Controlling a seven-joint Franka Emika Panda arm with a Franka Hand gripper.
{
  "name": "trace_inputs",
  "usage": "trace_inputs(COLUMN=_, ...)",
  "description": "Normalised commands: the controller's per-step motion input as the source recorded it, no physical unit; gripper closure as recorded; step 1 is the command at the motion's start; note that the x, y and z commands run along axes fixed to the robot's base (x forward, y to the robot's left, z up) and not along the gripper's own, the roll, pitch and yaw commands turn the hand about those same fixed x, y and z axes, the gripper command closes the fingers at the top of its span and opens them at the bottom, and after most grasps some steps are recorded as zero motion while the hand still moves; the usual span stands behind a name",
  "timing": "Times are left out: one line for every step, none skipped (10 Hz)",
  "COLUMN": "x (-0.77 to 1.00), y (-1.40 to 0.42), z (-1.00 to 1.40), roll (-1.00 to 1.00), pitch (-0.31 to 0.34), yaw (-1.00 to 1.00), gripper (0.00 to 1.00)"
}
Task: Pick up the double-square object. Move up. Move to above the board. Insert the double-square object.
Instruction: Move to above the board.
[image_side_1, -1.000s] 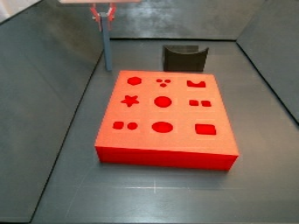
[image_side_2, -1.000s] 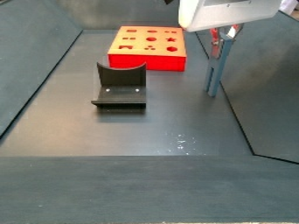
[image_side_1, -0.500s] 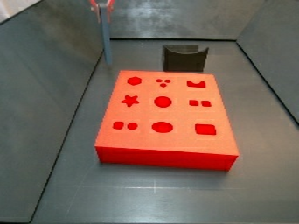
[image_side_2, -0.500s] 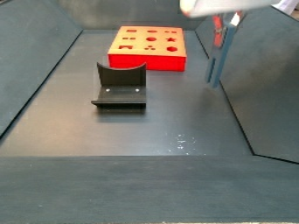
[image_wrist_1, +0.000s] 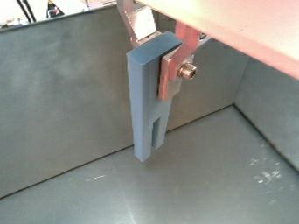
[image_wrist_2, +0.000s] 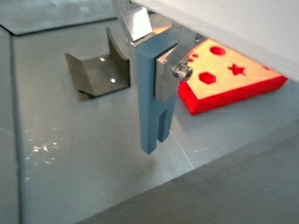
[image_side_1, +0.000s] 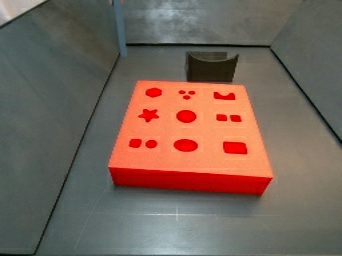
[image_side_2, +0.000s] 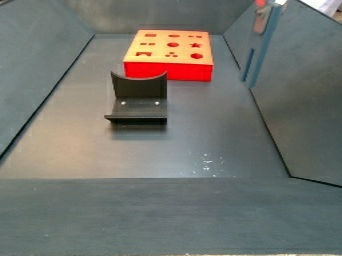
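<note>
The double-square object (image_wrist_1: 151, 96) is a long blue-grey bar hanging upright, forked end down, clear above the grey floor. My gripper (image_wrist_1: 160, 48) is shut on its top end, one silver finger on each flat side. Both wrist views show this; in a wrist view the bar (image_wrist_2: 152, 96) hangs off the side of the board (image_wrist_2: 228, 74), the red block with shaped holes. In a side view the bar (image_side_2: 253, 50) hangs beside the board (image_side_2: 170, 55), with my gripper (image_side_2: 262, 7) at the frame's edge. In a side view the board (image_side_1: 187, 130) shows whole; the bar (image_side_1: 118, 28) is a thin strip and the gripper is out of frame.
A dark grey open-fronted holder (image_side_2: 136, 98) stands on the floor near the board, also seen in both a side view (image_side_1: 211, 66) and a wrist view (image_wrist_2: 98, 72). Grey walls enclose the floor; one wall rises close beside the bar (image_side_2: 301, 80).
My gripper has risen with the bar in it. The bar's lower end is higher off the floor, and the gripper has left one side view's frame.
</note>
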Motion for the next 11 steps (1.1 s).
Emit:
trace_inputs(x=-0.06, y=0.28, z=1.00, roll=-0.04, pitch=-0.055, yaw=0.03, gripper=1.00)
trace_inputs(x=-0.06, y=0.25, z=1.00, roll=-0.02, pitch=0.000, yaw=0.01, gripper=1.00)
trace_inputs(x=-0.05, y=0.23, z=1.00, roll=-0.01, pitch=0.032, yaw=0.00, gripper=1.00)
trace_inputs(x=-0.03, y=0.20, z=1.00, roll=-0.01, pitch=0.060, yaw=-0.02, gripper=1.00)
trace_inputs(x=-0.03, y=0.19, z=1.00, roll=-0.01, pitch=0.065, yaw=-0.02, gripper=1.00)
trace_inputs(x=-0.03, y=0.15, z=0.93, roll=-0.01, pitch=0.062, yaw=-0.03, gripper=1.00)
trace_inputs(x=-0.02, y=0.11, z=0.77, roll=-0.01, pitch=0.058, yaw=-0.03, gripper=1.00)
trace_inputs(x=-0.02, y=0.07, z=0.56, roll=-0.01, pitch=0.057, yaw=-0.03, gripper=1.00)
trace_inputs(x=-0.01, y=0.06, z=0.46, roll=-0.01, pitch=0.060, yaw=-0.03, gripper=1.00)
trace_inputs(x=-0.01, y=0.04, z=0.25, roll=-0.01, pitch=0.063, yaw=-0.03, gripper=1.00)
trace_inputs(x=0.41, y=-1.00, z=0.08, roll=0.14, pitch=0.180, yaw=-1.00, gripper=1.00)
